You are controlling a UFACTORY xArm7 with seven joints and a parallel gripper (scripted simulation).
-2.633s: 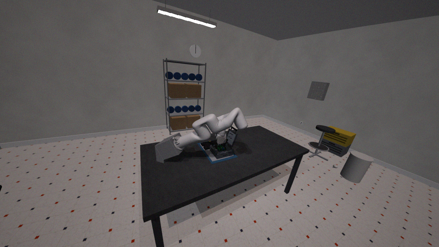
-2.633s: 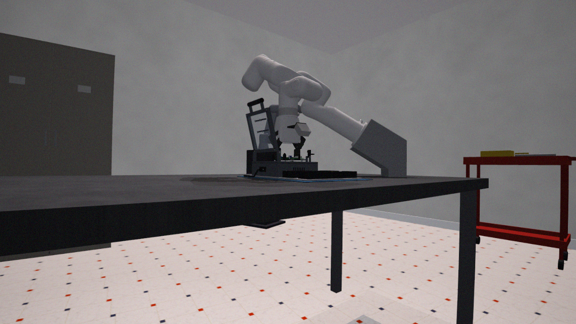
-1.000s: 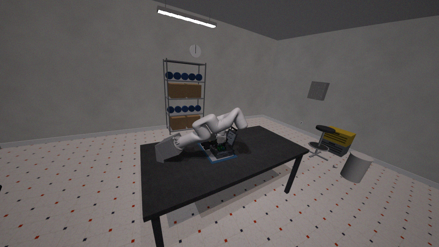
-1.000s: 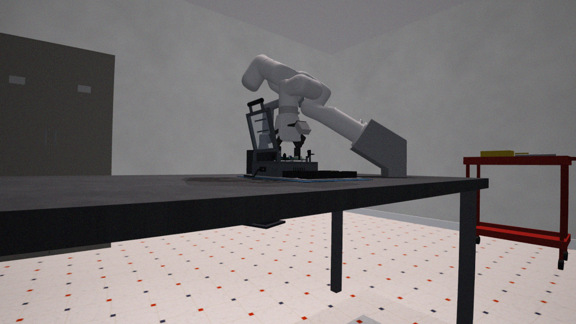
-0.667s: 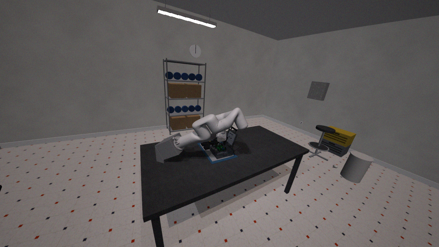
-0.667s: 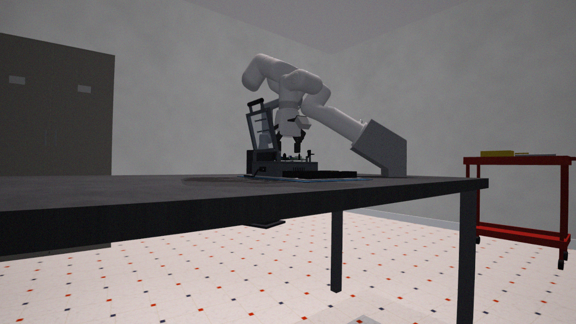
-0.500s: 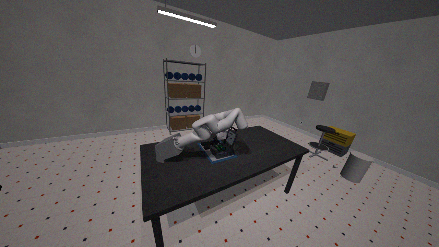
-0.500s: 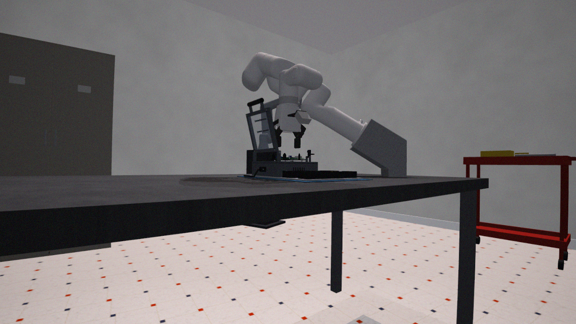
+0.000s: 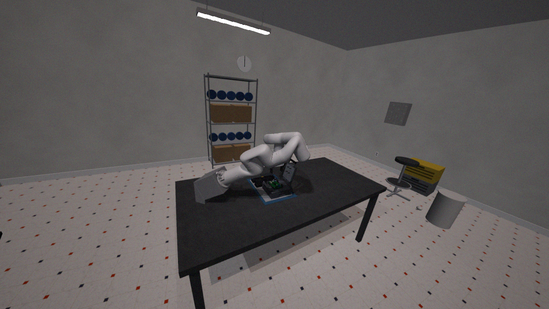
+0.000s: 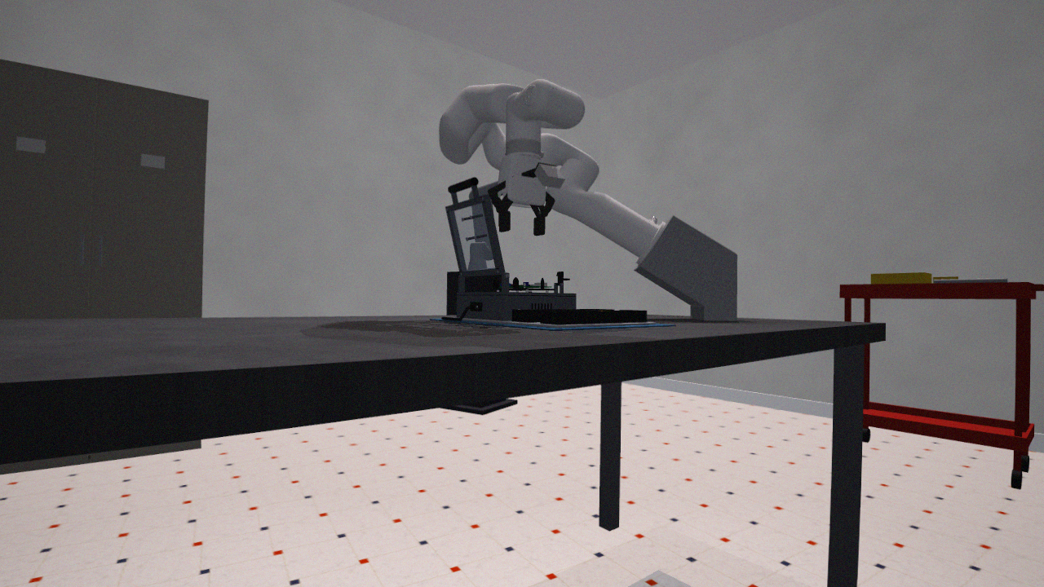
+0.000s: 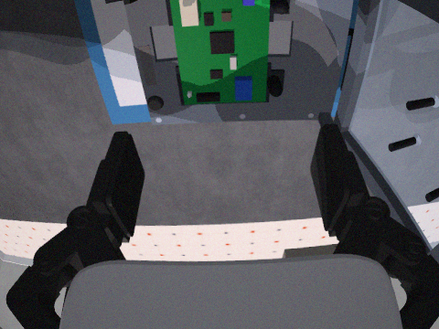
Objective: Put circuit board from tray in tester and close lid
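Circuit board [image 11: 221, 43]: no legible markings; hand [image 11: 229, 171] empty.

pins: hidden under circuit board [image 11: 219, 42] | lid [image 11: 397, 128]: cut by wrist view's right edge

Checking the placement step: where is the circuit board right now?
In the wrist view the circuit board lies in the tester, beside the raised lid, below the open, empty tool.

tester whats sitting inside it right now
The green board lies on the tester plate, beside the raised lid and away from the open gripper. The pins are covered by the board, so seating cannot be told.
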